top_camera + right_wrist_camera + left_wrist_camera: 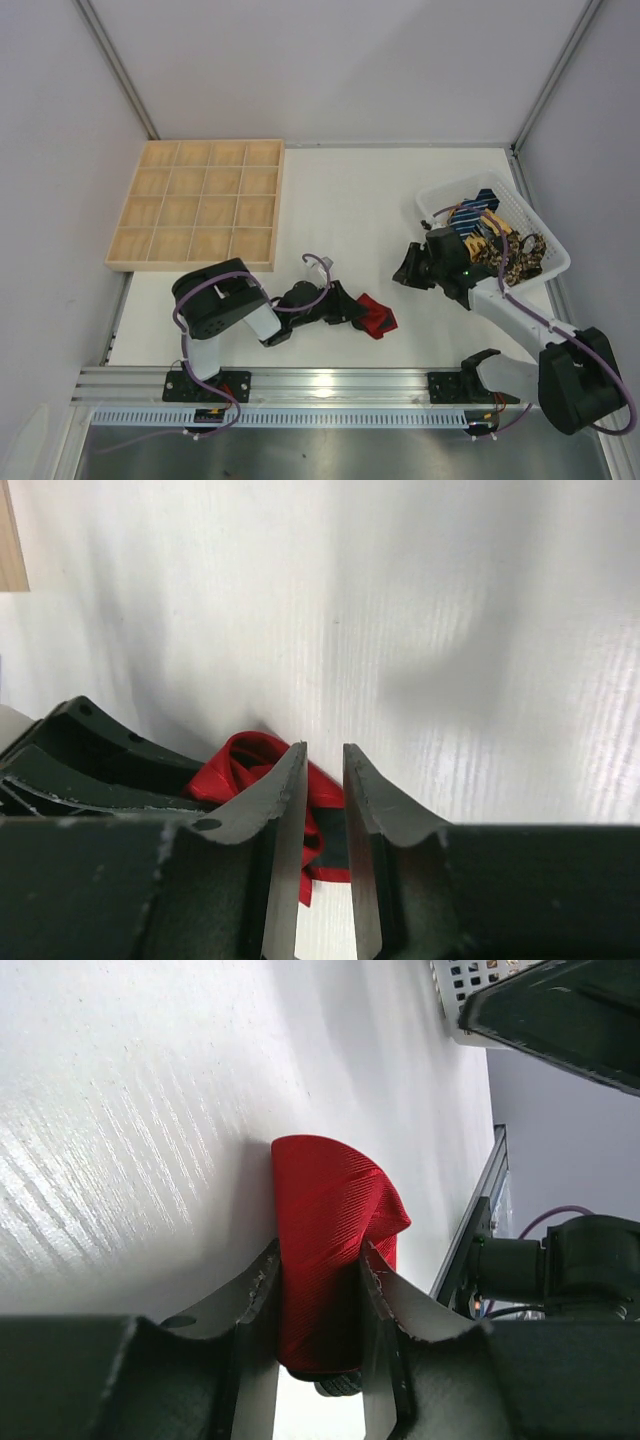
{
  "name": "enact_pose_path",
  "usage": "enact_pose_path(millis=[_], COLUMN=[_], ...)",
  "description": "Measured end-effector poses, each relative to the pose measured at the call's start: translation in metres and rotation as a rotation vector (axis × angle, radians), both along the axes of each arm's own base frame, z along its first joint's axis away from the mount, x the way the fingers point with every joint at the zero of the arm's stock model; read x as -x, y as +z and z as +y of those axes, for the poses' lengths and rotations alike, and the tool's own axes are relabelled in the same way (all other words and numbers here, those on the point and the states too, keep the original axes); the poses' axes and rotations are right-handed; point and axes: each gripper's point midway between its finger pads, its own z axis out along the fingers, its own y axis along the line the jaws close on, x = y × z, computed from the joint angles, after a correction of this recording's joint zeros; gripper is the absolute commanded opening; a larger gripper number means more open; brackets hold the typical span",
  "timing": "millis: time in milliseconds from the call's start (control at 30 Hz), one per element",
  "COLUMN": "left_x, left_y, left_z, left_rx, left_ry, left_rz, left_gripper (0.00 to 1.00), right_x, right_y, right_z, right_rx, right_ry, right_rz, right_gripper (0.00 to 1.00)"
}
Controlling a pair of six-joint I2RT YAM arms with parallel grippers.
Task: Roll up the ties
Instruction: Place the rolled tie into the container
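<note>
The red tie (377, 315) lies partly rolled on the table near the front middle. My left gripper (358, 310) is shut on it; in the left wrist view the red roll (325, 1220) sits pinched between both fingers, gripper (318, 1260). My right gripper (408, 268) hovers over the table just left of the white basket (432, 208), jaws a narrow gap apart and empty (325, 755). It looks toward the red tie (240, 765). A navy striped tie (475, 215) and a brown-black speckled tie (522, 255) lie in the basket.
A wooden tray of compartments (190, 265) sits at the back left; its corner shows in the right wrist view (12, 540). The basket's corner shows in the left wrist view (465, 990). An aluminium rail (330, 380) runs along the near edge.
</note>
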Motion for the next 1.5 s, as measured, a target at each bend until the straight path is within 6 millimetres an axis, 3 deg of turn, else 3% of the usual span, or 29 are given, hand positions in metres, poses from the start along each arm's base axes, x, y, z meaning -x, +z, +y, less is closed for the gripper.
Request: enact_pose_path(millis=[167, 400, 733, 1100, 1500], left_x=[0.003, 0.007, -0.004, -0.063, -0.13], left_y=[0.002, 0.004, 0.017, 0.054, 0.071], left_z=[0.001, 0.007, 0.041, 0.114, 0.203], left_rx=[0.008, -0.039, -0.294, -0.469, -0.579], left_ry=[-0.013, -0.036, -0.014, 0.163, 0.373], left_rz=[-0.001, -0.021, -0.102, -0.138, -0.136], left_gripper=[0.0, 0.01, 0.0, 0.0, 0.0], right_x=[0.013, 0.046, 0.051, 0.057, 0.06], right_y=[0.009, -0.013, -0.004, 0.011, 0.02], right_z=[-0.004, -0.013, -0.014, -0.01, -0.005], right_rx=[-0.031, -0.024, -0.037, -0.077, -0.091], right_ry=[0.006, 0.015, 0.02, 0.051, 0.104], right_rz=[-0.003, 0.081, 0.059, 0.026, -0.004], right_gripper=[0.25, 0.25, 0.24, 0.23, 0.23])
